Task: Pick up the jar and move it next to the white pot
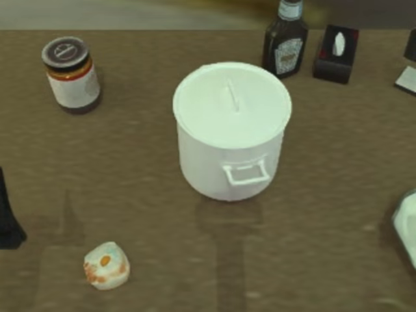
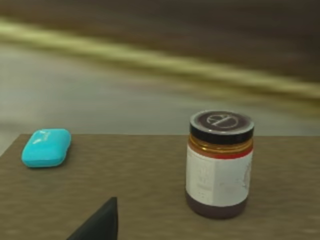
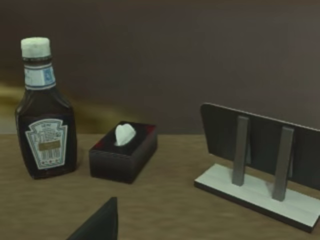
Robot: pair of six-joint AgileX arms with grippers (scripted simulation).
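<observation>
Brown, wood-grained bench (image 1: 130, 195) fills my overhead view, with a grey strip of floor beyond its far edge.

Biggest thing on it is the pot (image 1: 231, 130), white, lid on, standing upright near the middle with its loop handle facing the near edge. I'll place everything else off the pot.

Behind the pot and slightly to its right stands the sauce bottle (image 1: 285, 44), upright, dark with a pale cap, close to the pot but not touching. Right of the bottle sits a dark tissue box (image 1: 335, 53) with a white tissue poking out. Further right, at the edge of the overhead view, is a dark stand on a pale base (image 3: 260, 165), seen better from my right wrist.

My left arm (image 1: 8, 218) shows only as a dark shape at the edge, well to the left of the pot and nearer me. I cannot tell whether its claw is spread or closed. The right claw is not visible from above either, and I cannot tell its state.

The jar (image 1: 70, 73) stands upright well apart from the pot, to its left and further back, untouched.

Left of the pot and nearer me lies a small white and orange lump (image 1: 106, 265).

From my left wrist, a turquoise soap bar (image 2: 46, 147) lies beside the jar.
</observation>
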